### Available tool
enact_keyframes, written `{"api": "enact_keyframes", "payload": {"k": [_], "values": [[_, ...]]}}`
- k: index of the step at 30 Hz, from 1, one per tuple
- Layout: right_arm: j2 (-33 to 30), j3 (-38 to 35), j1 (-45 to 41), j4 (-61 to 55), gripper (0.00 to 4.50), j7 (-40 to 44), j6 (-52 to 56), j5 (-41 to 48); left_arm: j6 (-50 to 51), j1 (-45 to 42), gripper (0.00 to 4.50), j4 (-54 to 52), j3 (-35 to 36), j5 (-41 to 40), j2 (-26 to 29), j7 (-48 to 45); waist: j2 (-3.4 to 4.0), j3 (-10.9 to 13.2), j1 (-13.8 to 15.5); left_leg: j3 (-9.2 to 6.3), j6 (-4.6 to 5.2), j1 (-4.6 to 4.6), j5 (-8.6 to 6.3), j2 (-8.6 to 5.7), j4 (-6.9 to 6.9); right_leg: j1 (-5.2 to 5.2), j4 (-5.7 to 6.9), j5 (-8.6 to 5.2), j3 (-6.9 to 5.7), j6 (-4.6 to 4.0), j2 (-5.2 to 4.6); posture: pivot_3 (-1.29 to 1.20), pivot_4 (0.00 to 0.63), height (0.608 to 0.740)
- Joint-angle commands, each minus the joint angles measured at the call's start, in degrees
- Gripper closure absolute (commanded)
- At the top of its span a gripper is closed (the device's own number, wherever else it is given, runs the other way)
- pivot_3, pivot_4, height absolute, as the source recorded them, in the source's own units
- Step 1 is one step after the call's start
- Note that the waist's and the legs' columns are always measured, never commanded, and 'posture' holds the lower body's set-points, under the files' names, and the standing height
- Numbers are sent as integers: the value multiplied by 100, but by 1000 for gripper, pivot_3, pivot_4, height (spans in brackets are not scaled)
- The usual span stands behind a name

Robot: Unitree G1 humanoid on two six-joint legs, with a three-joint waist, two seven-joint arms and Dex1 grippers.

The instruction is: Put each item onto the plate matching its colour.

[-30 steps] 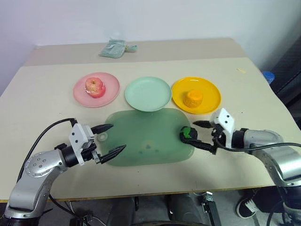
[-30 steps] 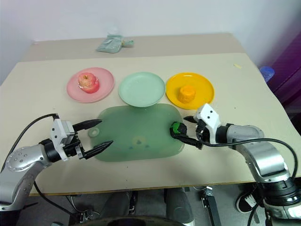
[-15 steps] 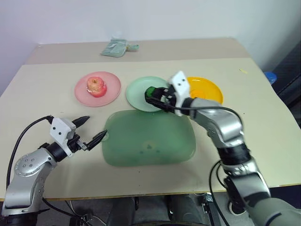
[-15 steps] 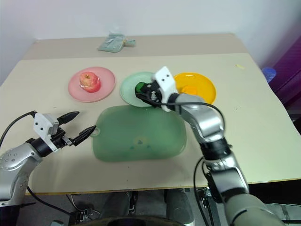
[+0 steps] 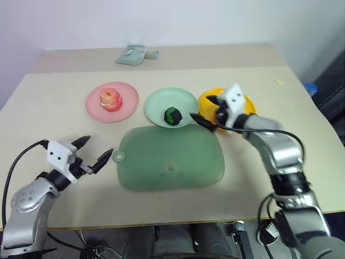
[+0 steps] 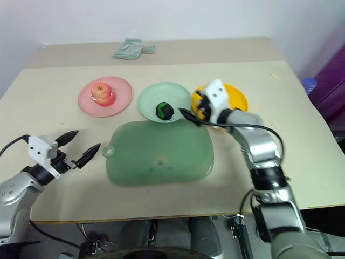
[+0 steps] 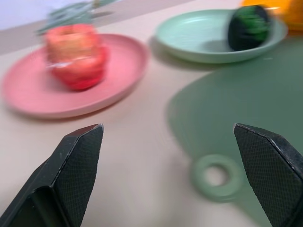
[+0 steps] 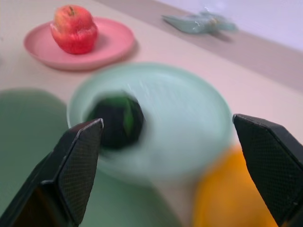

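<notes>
Lying on the mint green plate (image 5: 157,102), the dark green lump (image 5: 172,115) sits just beyond the right hand's (image 5: 203,112) parted fingers.

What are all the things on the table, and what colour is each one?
pink plate: 1, pink, far left of the plate row
apple: 1, pink-red, on the pink plate
green plate: 1, mint green, middle of the row
green lump: 1, dark green, on the green plate
yellow plate: 1, yellow-orange, right of the row, partly behind the right gripper
cutting board: 1, see-through green with a ring handle, in front of the plates
cloth wad: 1, grey-green, at the far edge
table: 1, beige
left gripper: 1, black fingers, open, left of the board's ring
right gripper: 1, black fingers, open, beside the green plate
</notes>
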Motion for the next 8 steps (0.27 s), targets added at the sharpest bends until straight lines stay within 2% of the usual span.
{"api": "enact_keyframes", "payload": {"k": [1,4,8], "values": [[-746,-1086,807,-508,51,659,124,622,-194,46,0,385,642,21,221,88,1,1,9,1,1,0,0,0,0,1,-1,0,1,0,1,0,150,740],[-1277,-1823,1608,-256,51,1006,241,887,-82,138,0,500,957,3,314,269,0,1,-5,3,2,3,-1,1,0,4,-2,0,2,0,4,0,150,740],[-1576,-2094,2045,139,51,1203,76,830,105,319,0,296,1220,-104,342,364,-1,0,-41,12,2,18,-1,6,0,15,-1,0,8,0,10,0,150,740]]}}
